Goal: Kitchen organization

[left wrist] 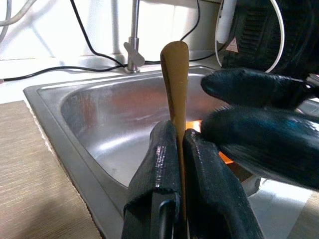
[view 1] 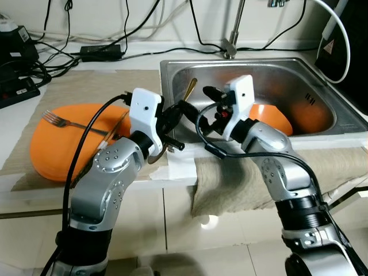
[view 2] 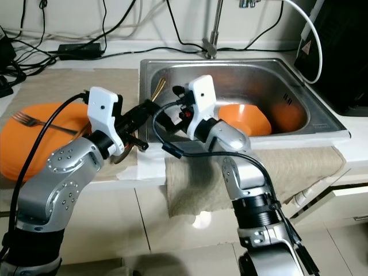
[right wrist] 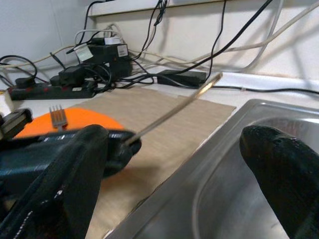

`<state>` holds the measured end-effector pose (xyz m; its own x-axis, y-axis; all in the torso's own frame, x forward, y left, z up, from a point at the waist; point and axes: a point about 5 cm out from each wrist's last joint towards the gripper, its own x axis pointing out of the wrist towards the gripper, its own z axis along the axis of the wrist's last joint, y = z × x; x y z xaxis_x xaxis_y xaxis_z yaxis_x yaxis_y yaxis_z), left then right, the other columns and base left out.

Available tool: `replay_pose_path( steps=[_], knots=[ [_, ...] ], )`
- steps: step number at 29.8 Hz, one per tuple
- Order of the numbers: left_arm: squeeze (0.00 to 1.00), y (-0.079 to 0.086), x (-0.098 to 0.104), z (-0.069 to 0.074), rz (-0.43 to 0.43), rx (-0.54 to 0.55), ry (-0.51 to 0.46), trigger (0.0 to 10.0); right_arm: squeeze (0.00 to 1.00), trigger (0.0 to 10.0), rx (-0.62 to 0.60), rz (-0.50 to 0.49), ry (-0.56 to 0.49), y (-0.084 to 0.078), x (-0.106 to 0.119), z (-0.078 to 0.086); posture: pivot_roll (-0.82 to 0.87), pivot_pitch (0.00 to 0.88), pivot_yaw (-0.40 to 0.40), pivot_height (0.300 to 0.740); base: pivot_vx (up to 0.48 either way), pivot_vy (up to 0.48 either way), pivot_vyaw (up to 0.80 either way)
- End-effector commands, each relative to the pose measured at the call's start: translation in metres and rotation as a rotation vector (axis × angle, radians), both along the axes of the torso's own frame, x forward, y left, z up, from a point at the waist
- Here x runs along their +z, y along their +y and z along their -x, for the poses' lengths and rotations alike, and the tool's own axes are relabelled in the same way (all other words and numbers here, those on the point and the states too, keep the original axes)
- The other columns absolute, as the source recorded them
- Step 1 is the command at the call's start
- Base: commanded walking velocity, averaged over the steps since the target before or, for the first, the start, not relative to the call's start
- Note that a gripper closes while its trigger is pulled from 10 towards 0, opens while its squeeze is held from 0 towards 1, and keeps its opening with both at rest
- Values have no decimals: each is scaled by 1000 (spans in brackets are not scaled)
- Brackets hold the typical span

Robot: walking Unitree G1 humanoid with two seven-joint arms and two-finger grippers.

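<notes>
My left gripper [view 1: 179,110] is shut on a slim gold utensil [view 1: 191,87] over the left rim of the steel sink [view 1: 172,64]. The utensil's handle [left wrist: 175,74] sticks up past the closed fingers [left wrist: 162,149] toward the basin. My right gripper [view 1: 210,102] is open and hovers right beside the left fingertips, and the gold utensil [right wrist: 174,110] runs just beyond the tips of its two spread fingers [right wrist: 276,149]. I cannot tell whether it touches the utensil. An orange plate [view 1: 57,152] with a fork [view 1: 63,122] lies on the mat to the left. An orange bowl [view 1: 273,118] sits in the sink.
A faucet [view 1: 232,40] rises behind the sink. Power strips and cables [view 1: 23,80] crowd the back left of the counter. A black appliance [view 1: 339,49] stands at the back right. A beige cloth [view 1: 230,181] hangs over the counter's front edge.
</notes>
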<state>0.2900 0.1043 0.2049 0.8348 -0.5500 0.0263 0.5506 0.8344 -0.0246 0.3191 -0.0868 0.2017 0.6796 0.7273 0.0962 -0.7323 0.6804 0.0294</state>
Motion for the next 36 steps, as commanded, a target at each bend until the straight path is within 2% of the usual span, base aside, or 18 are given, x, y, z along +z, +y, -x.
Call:
replay_pose_path(
  steps=[1,5,8,14,19,27,31,36],
  knots=[
    [4,0,17,4,27,-16,-72,0,0,10000,41,26,47,3,-8,6,96,4,-6,740,0,0,0],
    [0,-1,20,4,35,-36,-78,0,0,10000,32,23,51,1,-6,10,89,5,-3,740,0,0,0],
    [0,-7,25,11,54,-92,-85,0,0,10000,14,12,68,0,-8,12,86,6,-1,740,0,0,0],
    [4,-7,27,17,65,-121,-88,0,0,10000,8,6,75,0,-7,14,94,10,-5,740,0,0,0],
    [8,-4,14,23,44,-143,-39,0,0,10000,-15,-25,59,1,-1,14,94,10,-5,740,0,0,0],
    [8,3,-11,24,9,-116,38,0,0,10000,-56,-78,14,-1,12,15,93,16,-4,740,0,0,0],
    [12,3,-14,24,6,-113,45,0,0,10000,-65,-95,3,-1,15,15,89,16,-2,740,0,0,0],
    [20,-5,-3,24,34,-144,12,0,0,10000,-80,-106,42,3,7,13,88,17,-2,740,0,0,0]
  ],
)
